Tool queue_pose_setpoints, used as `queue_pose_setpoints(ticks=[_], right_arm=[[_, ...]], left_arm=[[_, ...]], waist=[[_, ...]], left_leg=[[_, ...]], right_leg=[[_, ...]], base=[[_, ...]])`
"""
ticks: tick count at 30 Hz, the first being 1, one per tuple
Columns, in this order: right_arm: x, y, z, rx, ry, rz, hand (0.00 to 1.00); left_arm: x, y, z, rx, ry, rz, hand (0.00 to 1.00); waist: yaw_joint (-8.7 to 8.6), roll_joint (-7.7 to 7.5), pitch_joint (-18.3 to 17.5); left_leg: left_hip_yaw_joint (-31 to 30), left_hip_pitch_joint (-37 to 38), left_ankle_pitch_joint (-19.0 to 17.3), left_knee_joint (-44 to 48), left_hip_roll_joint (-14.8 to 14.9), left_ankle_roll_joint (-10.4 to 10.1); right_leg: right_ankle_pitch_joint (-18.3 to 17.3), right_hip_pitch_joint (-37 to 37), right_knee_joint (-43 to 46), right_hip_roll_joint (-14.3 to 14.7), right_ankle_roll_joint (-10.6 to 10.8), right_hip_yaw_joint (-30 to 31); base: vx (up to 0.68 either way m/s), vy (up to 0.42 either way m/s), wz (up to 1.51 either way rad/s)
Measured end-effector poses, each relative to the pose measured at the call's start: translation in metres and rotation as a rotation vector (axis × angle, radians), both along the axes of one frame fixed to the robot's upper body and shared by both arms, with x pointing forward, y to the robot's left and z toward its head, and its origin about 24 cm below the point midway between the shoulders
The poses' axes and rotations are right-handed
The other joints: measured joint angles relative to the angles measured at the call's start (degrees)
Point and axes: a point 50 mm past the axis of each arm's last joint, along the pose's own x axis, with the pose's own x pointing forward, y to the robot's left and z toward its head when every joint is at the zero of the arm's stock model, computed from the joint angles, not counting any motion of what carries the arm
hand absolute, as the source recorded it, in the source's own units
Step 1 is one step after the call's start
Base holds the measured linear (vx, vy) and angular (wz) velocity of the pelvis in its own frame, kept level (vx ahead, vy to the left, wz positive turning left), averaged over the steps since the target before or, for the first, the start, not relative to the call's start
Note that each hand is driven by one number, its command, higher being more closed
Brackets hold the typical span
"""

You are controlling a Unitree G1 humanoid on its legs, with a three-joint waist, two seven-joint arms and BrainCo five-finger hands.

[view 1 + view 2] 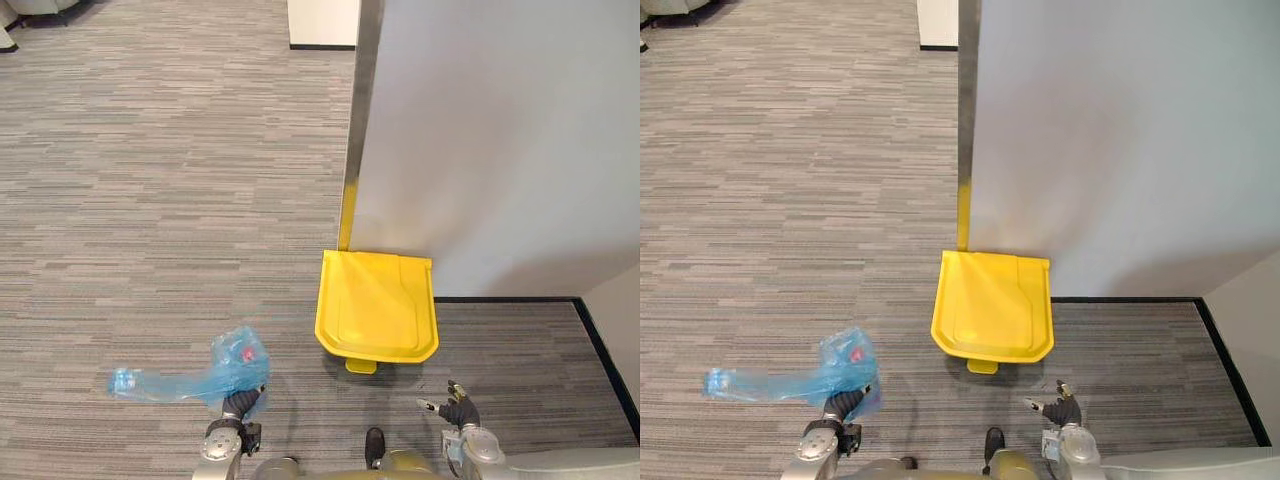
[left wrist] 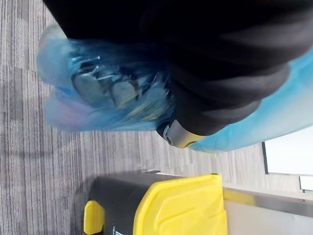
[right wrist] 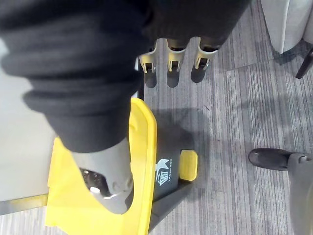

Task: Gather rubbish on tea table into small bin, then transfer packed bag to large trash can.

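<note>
Blue rubbish bag (image 1: 232, 362): a thin, see-through plastic film, knotted or bunched at the grip, with small items showing through it, one of them red. It reads as light, soft and shapeless; the film looks slippery and easy to tear, and its loose tail trails out sideways, away from the bin. The best hold is judged to be the gathered neck, where the plastic is bunched thick, not the slack belly.

Position: the bag is clear of the grey carpet (image 1: 150, 200), held aloft just left of the front left corner of the large trash can's yellow lid (image 1: 375, 305). The lid lies flat and closed over the dark bin body (image 2: 117, 196); a yellow foot pedal (image 1: 361, 366) juts from the middle of the can's front edge. The can stands with its back against a pale grey partition wall (image 1: 500, 130).

Left hand (image 1: 240, 404): raised beside the can, its fingers clenched round the gathered plastic and showing dimly through the film in the left wrist view.

Right hand (image 3: 168, 61): low, near the can's front right corner, holding nothing; the fingers are straight and side by side, the thumb apart, pointing past the lid's edge.

Judgement: the lid must be raised, likely by the pedal, before the bag can go in.
</note>
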Motion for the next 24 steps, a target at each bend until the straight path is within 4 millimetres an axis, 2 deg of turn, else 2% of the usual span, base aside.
queue_pose_setpoints(ticks=[5, 15, 17, 18, 19, 20, 21, 22, 23, 24], right_arm=[[0.0, -0.001, 0.0, -0.003, 0.001, 0.0, 0.0], [0.005, -0.005, 0.003, -0.022, -0.012, 0.016, 0.0], [0.014, -0.005, 0.007, -0.023, -0.034, 0.021, 0.0], [0.018, -0.004, 0.009, -0.023, -0.046, 0.025, 0.0], [0.019, -0.004, 0.009, -0.022, -0.048, 0.025, 0.0], [0.021, -0.004, 0.01, -0.022, -0.058, 0.02, 0.0], [0.023, -0.004, 0.012, -0.023, -0.069, 0.02, 0.0], [0.023, -0.001, 0.012, -0.018, -0.075, 0.024, 0.0], [0.025, 0.002, 0.013, -0.01, -0.085, 0.025, 0.0], [0.025, 0.004, 0.014, -0.006, -0.09, 0.025, 0.0]], left_arm=[[-0.002, 0.007, 0.0, 0.021, 0.009, 0.001, 1.0], [-0.009, 0.007, -0.003, 0.018, 0.028, 0.003, 1.0], [-0.007, 0.007, -0.002, 0.017, 0.02, 0.001, 1.0], [-0.007, 0.007, -0.002, 0.017, 0.021, 0.001, 1.0], [-0.007, 0.007, -0.002, 0.017, 0.02, 0.001, 1.0], [-0.005, 0.006, -0.001, 0.015, 0.013, 0.001, 1.0], [-0.002, 0.006, 0.001, 0.015, -0.001, -0.001, 1.0], [0.001, 0.006, 0.004, 0.019, -0.015, -0.003, 1.0], [0.003, 0.008, 0.005, 0.025, -0.021, -0.004, 1.0], [0.004, 0.01, 0.006, 0.033, -0.022, -0.003, 1.0]], waist=[[0.04, -0.34, -0.31], [0.13, -1.02, -1.07], [0.07, -1.06, -1.03], [0.03, -1.19, -0.71], [0.03, -1.17, -0.51], [-0.06, -0.89, 0.45], [-0.09, -0.73, 1.36], [-0.05, -0.1, 2.38], [0.12, -0.81, 2.96], [0.1, -1.16, 3.14]], left_leg=[[-0.37, -0.92, 0.16, 0.44, -0.66, 0.25], [-0.83, -1.99, -0.02, 0.71, -0.97, 0.49], [-0.69, -4.06, -1.32, 3.45, -0.94, 0.92], [-0.32, -4.68, -2.89, 6.05, -0.97, 1.23], [-0.37, -4.48, -3.5, 6.52, -0.87, 1.49], [-0.87, -3.78, -5.66, 7.64, -0.55, 2.72], [-1.06, -3.27, -6.33, 8.74, -0.32, 3.08], [-1.06, -2.51, -7.57, 10.92, 0.05, 3.83], [-1.03, -2.33, -9.48, 13.58, 0.1, 4.06], [-1.01, -2.3, -10.34, 14.76, 0.1, 4.11]], right_leg=[[2.33, 0.71, -3.14, -0.42, 0.19, -0.18], [2.51, 0.17, -3.6, -0.8, 0.63, -0.6], [0.16, -3.11, 1.49, -1.13, 0.81, -0.3], [-2.51, -5.45, 7.37, -1.92, 1.36, 0.27], [-3.17, -5.78, 9.34, -2.2, 2.03, 0.16], [-4.2, -7.61, 16.58, -2.82, 3.72, -0.25], [-4.35, -10.44, 23.22, -3.05, 4.49, -0.47], [-7.38, -14.24, 27.12, -3.05, 6.8, -0.69], [-8.06, -16.63, 25.96, -3.26, 5.54, -0.57], [-7.78, -17.61, 24.45, -3.31, 5.22, -0.64]], base=[[-0.06, 0.014, 0.0], [-0.01, -0.002, 0.02], [-0.02, 0.024, -0.08], [-0.01, 0.032, -0.1], [-0.03, 0.047, -0.05], [-0.07, 0.045, 0.03], [-0.08, 0.067, 0.04], [-0.05, 0.059, -0.01], [0.0, 0.0, 0.0], [0.04, -0.027, 0.09]])
